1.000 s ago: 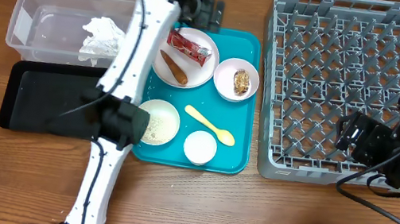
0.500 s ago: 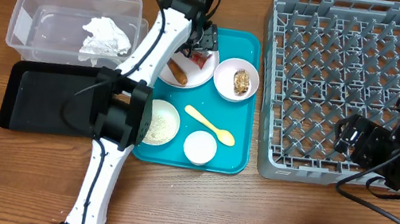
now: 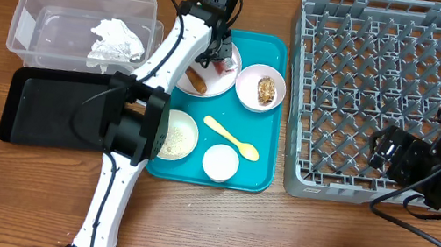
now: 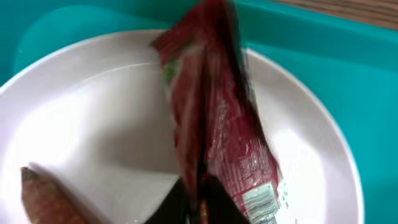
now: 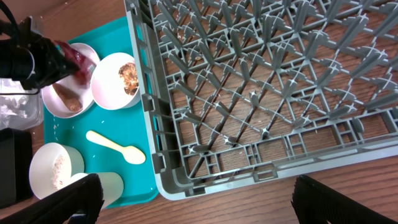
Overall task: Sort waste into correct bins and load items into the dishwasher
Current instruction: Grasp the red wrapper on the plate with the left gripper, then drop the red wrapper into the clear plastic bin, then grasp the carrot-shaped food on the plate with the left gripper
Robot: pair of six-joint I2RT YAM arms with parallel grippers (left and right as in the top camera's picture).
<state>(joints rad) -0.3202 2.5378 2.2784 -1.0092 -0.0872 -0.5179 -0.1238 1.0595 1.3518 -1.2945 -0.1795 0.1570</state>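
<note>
Now the left tool (image 3: 213, 51) hangs over the white plate (image 3: 222, 85) on the teal tray (image 3: 263, 161), its fingers clamped on the red-and-silver foil wrapper (image 4: 217, 137). A second ago that wrapper lay flat on the plate and the arm reached past the tray's far edge. Half a second ago the tool had come down on the wrapper. In the left wrist view the wrapper stands on edge, its lower end pinched between the dark fingertips (image 4: 186, 202); whether it touches the plate cannot be told. The brown sausage (image 4: 50, 199) lies on the plate beside it.

The wrapper's print is blurred, so no word can be read.

The right tool (image 5: 196, 186) has not moved; its fingers are spread wide over the near edge of the grey dish rack (image 3: 387, 79). The crumpled white napkin (image 3: 114, 40) lies in the clear tub (image 3: 39, 33) as before.
</note>
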